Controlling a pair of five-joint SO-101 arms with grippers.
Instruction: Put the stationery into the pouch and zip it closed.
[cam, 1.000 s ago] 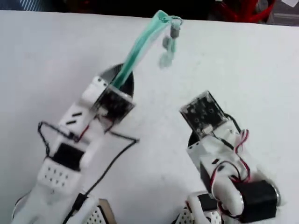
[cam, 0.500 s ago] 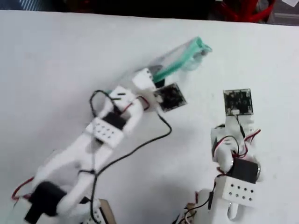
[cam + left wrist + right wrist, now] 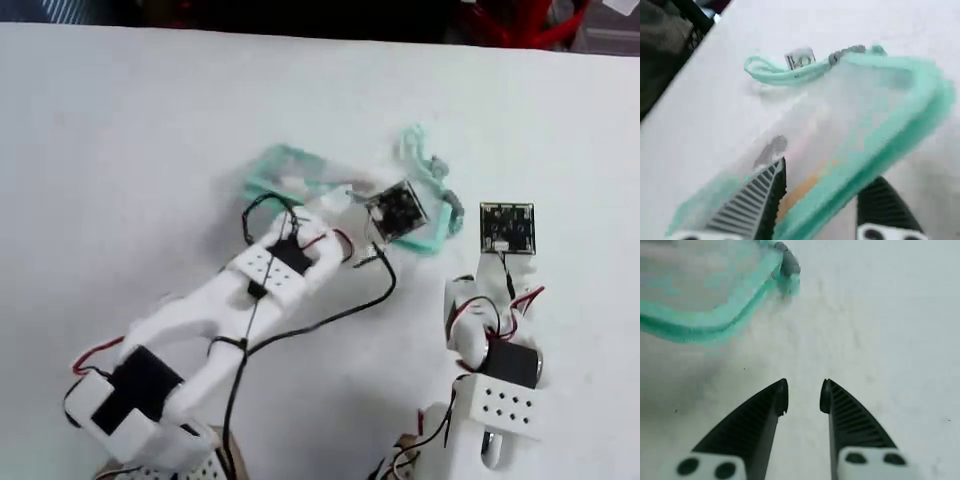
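Observation:
The pouch [image 3: 283,166] is clear with a teal edge and lies low over the middle of the table, beside the left arm's wrist [image 3: 398,210]. My left gripper [image 3: 827,170] is open around the pouch [image 3: 865,100], one finger on each side of its teal rim. Something orange [image 3: 800,189] shows faintly through the clear wall. A grey zipper pull [image 3: 800,59] and a teal loop lie at the far end. My right gripper [image 3: 802,392] hovers over bare table, slightly open and holding nothing. The pouch corner [image 3: 700,285] and its pull [image 3: 787,265] lie just ahead of it.
The right arm [image 3: 495,330] stands at the right, its wrist board [image 3: 507,227] close to the pouch's end. Black cables [image 3: 330,315] trail from the left arm across the table. Dark clutter lines the table's far edge [image 3: 300,30].
The left arm swung the pouch down from high at the back to low over the table's middle, stretching forward and right. The right arm shifted right and turned.

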